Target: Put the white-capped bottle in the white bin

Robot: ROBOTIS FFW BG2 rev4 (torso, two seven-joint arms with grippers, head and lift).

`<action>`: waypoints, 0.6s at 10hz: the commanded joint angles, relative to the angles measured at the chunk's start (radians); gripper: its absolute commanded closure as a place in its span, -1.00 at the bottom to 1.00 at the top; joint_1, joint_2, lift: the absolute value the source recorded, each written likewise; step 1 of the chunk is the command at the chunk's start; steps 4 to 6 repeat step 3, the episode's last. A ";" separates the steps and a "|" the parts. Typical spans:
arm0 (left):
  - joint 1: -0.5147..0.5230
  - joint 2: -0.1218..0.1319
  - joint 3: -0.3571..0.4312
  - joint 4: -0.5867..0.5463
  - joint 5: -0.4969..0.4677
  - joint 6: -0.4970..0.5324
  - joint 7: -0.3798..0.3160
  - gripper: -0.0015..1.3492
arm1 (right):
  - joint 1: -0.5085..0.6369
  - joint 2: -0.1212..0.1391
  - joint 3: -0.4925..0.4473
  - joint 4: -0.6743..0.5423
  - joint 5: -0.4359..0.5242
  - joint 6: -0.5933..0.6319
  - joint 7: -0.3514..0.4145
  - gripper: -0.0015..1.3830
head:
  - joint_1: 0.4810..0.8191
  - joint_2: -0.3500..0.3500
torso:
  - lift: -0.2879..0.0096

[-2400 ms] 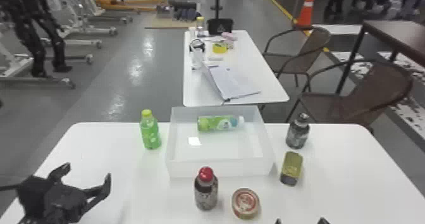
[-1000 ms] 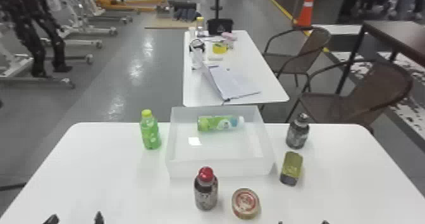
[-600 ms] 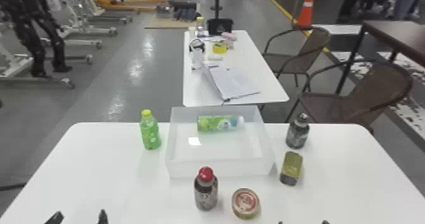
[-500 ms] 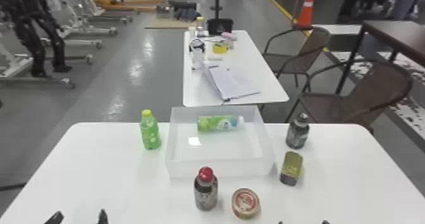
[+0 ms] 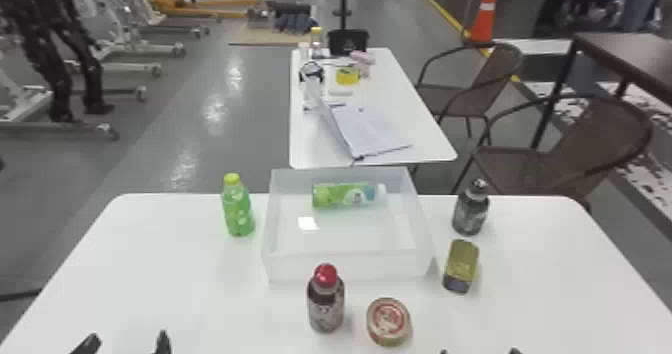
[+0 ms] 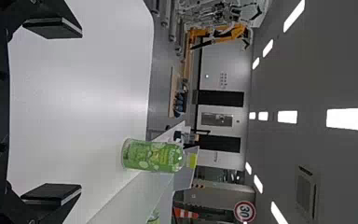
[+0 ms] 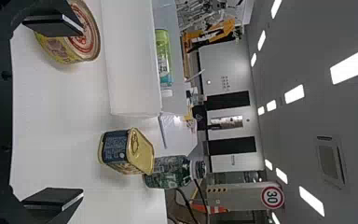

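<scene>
Ahead of left gripper (image 6: pixel 81 111) and right gripper (image 7: pixel 83 111), both open and empty, white-capped bottle (image 5: pixel 345 196) lies inside white bin (image 5: pixel 350 268). Looks done; back off straight, don't clip red-capped bottle (image 5: pixel 326 305).

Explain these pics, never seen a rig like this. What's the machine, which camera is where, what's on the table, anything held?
It's a robot with two black arms, each ending in a two-fingered pincer. One camera sits on its head, looking forward and down; one rides on each wrist, with its picture turned sideways.

On the white table stands an open white bin, with the white-capped bottle lying inside. Around it: a green bottle with a yellow cap, a red-capped bottle, a round can, a squarish can and a dark bottle.

The left pincer and right pincer are both open and hold nothing.
</scene>
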 commanded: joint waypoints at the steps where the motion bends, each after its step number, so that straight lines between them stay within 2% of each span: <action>1: -0.001 -0.004 0.000 0.000 0.002 -0.001 -0.001 -0.80 | 0.000 0.001 0.000 0.000 0.000 0.000 0.000 -0.87 | -0.60 0.00 | 0.26; 6: -0.001 -0.004 -0.005 0.000 0.002 0.001 0.001 -0.80 | 0.000 0.000 0.000 0.000 0.000 0.000 0.000 -0.87 | -0.60 0.00 | 0.26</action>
